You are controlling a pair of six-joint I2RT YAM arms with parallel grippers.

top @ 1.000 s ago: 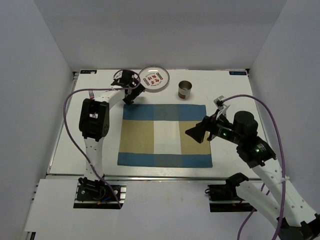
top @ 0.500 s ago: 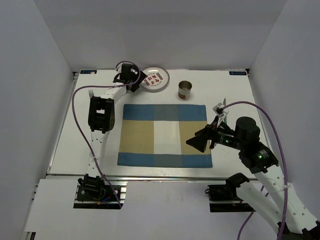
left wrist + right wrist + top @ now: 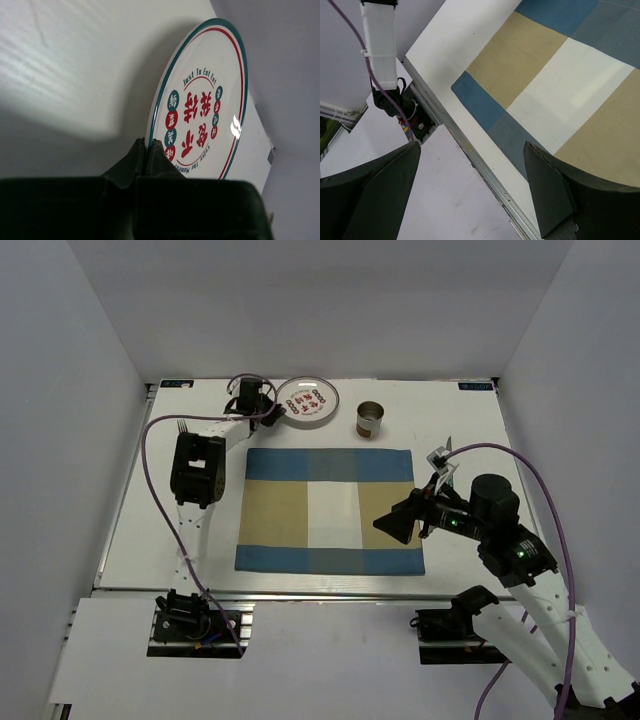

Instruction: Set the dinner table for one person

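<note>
A white plate (image 3: 308,400) with a green rim and red characters lies at the far middle-left of the dinner table (image 3: 140,520). My left gripper (image 3: 275,410) is at the plate's left edge. In the left wrist view the left gripper (image 3: 148,145) is shut on the plate (image 3: 205,110), its jaws pinching the thin rim. My right gripper (image 3: 395,523) hangs open over the right part of the blue-and-tan placemat (image 3: 330,510). In the right wrist view the right gripper (image 3: 472,150) holds nothing, and its jaws stand wide apart above the table's front rail (image 3: 485,165).
A metal cup (image 3: 369,420) stands right of the plate, just beyond the placemat's far edge. What looks like fork tines (image 3: 183,426) shows left of the left arm. White walls close in the table on three sides.
The left gripper has shut on the plate's rim after standing open beside it. The right arm drew back towards the front edge a second ago and has held still since.
</note>
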